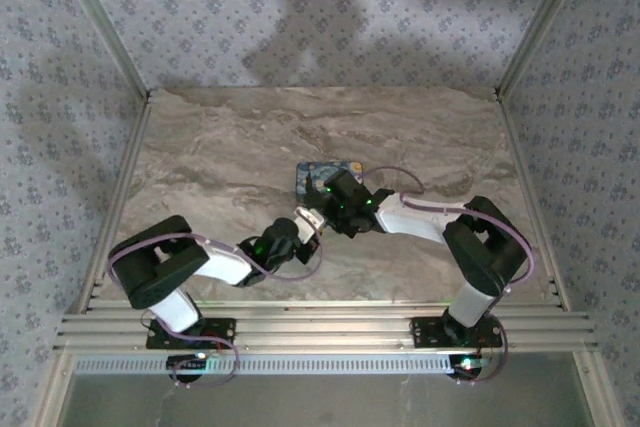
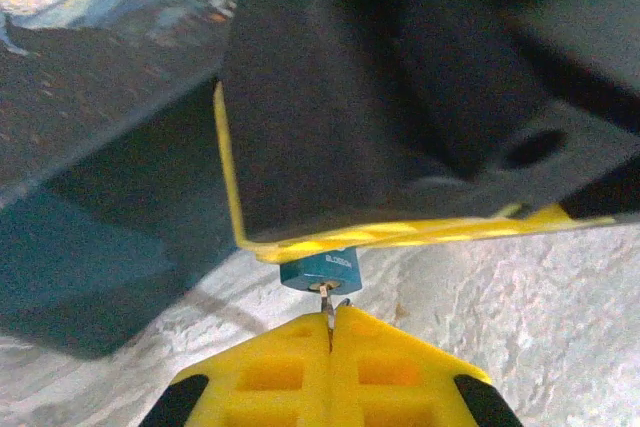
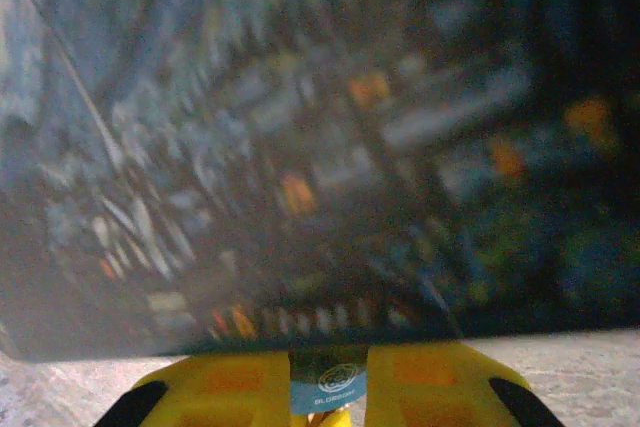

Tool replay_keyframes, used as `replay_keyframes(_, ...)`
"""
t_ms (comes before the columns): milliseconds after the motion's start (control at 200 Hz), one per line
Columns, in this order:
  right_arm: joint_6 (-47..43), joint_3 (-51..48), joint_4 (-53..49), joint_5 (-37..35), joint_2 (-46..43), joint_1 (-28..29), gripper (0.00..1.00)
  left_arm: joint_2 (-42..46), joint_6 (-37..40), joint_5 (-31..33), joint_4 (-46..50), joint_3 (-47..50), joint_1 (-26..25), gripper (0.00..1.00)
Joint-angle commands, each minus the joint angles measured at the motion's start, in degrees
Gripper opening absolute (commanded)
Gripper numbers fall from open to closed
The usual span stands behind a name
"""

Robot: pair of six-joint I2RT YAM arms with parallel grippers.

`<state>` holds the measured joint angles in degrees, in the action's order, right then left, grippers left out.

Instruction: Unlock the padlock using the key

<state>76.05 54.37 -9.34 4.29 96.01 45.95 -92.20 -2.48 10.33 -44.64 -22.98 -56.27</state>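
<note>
Overhead looks down; both wrist views close, sharing padlock (image 2: 320, 272).

A blue box painted with a swirling starry night (image 1: 320, 169) sits mid-way on the grey-beige marble-patterned table (image 1: 220, 137), between pale floral-papered walls (image 1: 300, 7).

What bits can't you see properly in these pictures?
The padlock: right wrist view, sides covered by the right gripper.
The key: left wrist view, mostly pinched inside the shut left gripper.
The painted box: right wrist view, too close, blurred.
The padlock and key: top external view, too small, under the arms.
</note>
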Motion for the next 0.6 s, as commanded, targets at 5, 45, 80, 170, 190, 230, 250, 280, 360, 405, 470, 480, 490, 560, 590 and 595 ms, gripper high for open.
replay_keyframes(5, 0.79, 2.03, 0.79, 3.40, 0.43, 0.78, 0.05, 0.82, 8.02, 5.18, 4.16, -0.28, -2.27, 0.00)
replay_keyframes(45, 0.86, 1.84, 0.80, 3.37, 0.37, 0.81, 0.07, 0.71, 7.82, 4.37, 4.38, -0.52, -2.13, 0.00)
replay_keyframes(80, 0.97, 1.73, 0.78, 3.34, 0.32, 0.97, 0.10, 0.56, 7.18, 3.23, 4.39, -0.58, -1.77, 0.00)
replay_keyframes(170, 1.05, 1.56, 0.72, 3.01, 0.09, 1.15, 0.18, -0.05, 4.65, 0.98, 2.97, -0.26, -0.80, 0.00)
replay_keyframes(190, 1.04, 1.54, 0.74, 2.96, -0.02, 1.12, 0.21, -0.20, 4.20, 0.64, 2.32, -0.02, -0.58, 0.00)
replay_keyframes(230, 0.97, 1.47, 0.73, 2.92, -0.14, 1.23, 0.28, -0.42, 3.03, 0.03, 1.32, 0.29, -0.19, 0.00)
replay_keyframes(250, 0.94, 1.49, 0.64, 2.91, -0.16, 1.17, 0.31, -0.50, 2.58, -0.22, 1.02, 0.43, 0.05, 0.00)
replay_keyframes(280, 0.91, 1.47, 0.50, 2.88, -0.30, 1.17, 0.36, -0.52, 2.05, -0.50, 0.68, 0.56, 0.35, 0.00)
replay_keyframes(360, 0.80, 1.43, 0.19, 2.66, -0.72, 1.20, 0.46, -0.43, 1.27, -1.08, 0.26, 0.73, 1.02, 0.00)
replay_keyframes(405, 0.79, 1.34, -0.02, 2.49, -1.06, 1.19, 0.50, -0.27, 0.99, -1.55, 0.26, 0.70, 1.38, 0.00)
replay_keyframes(470, 0.55, 1.24, -0.39, 2.05, -1.89, 1.23, 0.53, -0.17, 1.00, -1.71, 0.26, 0.75, 1.77, 0.00)
replay_keyframes(480, 0.51, 1.19, -0.52, 1.86, -2.01, 1.17, 0.54, -0.17, 0.99, -1.80, 0.30, 0.75, 1.84, 0.00)
replay_keyframes(490, 0.50, 1.18, -0.59, 1.75, -2.15, 1.23, 0.54, -0.13, 1.01, -1.80, 0.33, 0.75, 1.86, 0.00)
replay_keyframes(560, -0.01, 1.19, -1.51, 1.03, -3.03, 1.19, 0.55, -0.13, 1.22, -1.92, 0.35, 0.66, 2.04, 0.00)
replay_keyframes(590, -0.21, 1.20, -1.86, 0.77, -3.29, 1.22, 0.55, -0.17, 1.33, -1.89, 0.41, 0.58, 2.04, 0.00)
replay_keyframes(595, -0.21, 1.19, -1.93, 0.74, -3.38, 1.23, 0.55, -0.17, 1.38, -1.89, 0.42, 0.58, 2.04, 0.00)
